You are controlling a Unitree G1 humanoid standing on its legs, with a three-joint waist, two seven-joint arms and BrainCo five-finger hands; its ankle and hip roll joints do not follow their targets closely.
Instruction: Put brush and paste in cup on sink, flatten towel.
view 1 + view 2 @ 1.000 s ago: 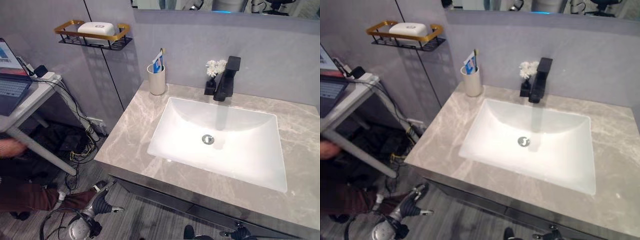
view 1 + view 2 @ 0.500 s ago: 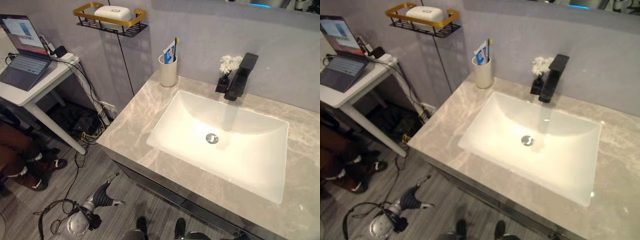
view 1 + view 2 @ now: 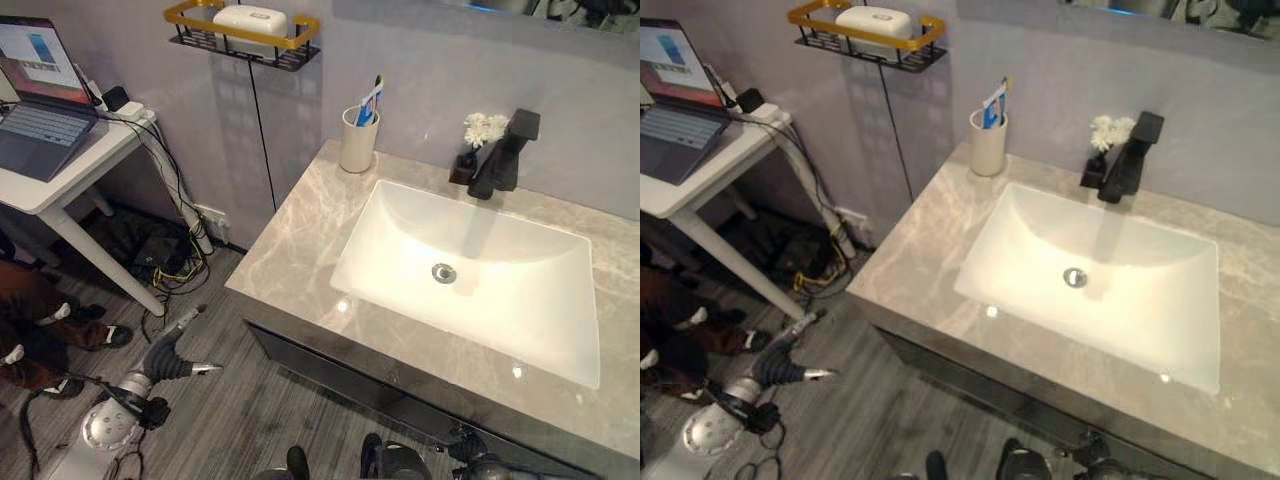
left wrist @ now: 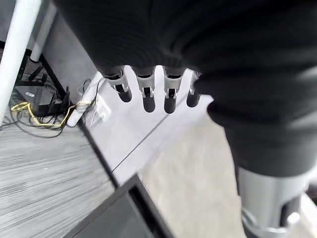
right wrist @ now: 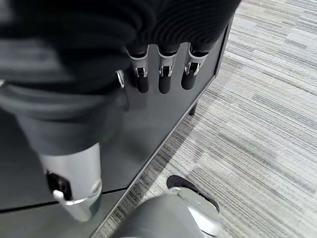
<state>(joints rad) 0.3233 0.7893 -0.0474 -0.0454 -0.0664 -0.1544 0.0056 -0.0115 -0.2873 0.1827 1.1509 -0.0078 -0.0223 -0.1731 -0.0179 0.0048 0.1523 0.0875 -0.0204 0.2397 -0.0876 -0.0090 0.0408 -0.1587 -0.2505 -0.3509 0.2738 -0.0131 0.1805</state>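
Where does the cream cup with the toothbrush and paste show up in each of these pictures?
Left eye view: the cup stands at the counter's back left corner, against the wall, upper middle of the picture.
Right eye view: the same cup, same corner, left of the basin.
Left wrist view: I cannot make it out there.
Right wrist view: I cannot make it out there.
Shared landmark: the black faucet, to the cup's right.

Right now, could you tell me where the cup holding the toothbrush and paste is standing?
The cup stands upright at the counter's back left corner, against the wall, left of the sink basin and below the soap shelf.
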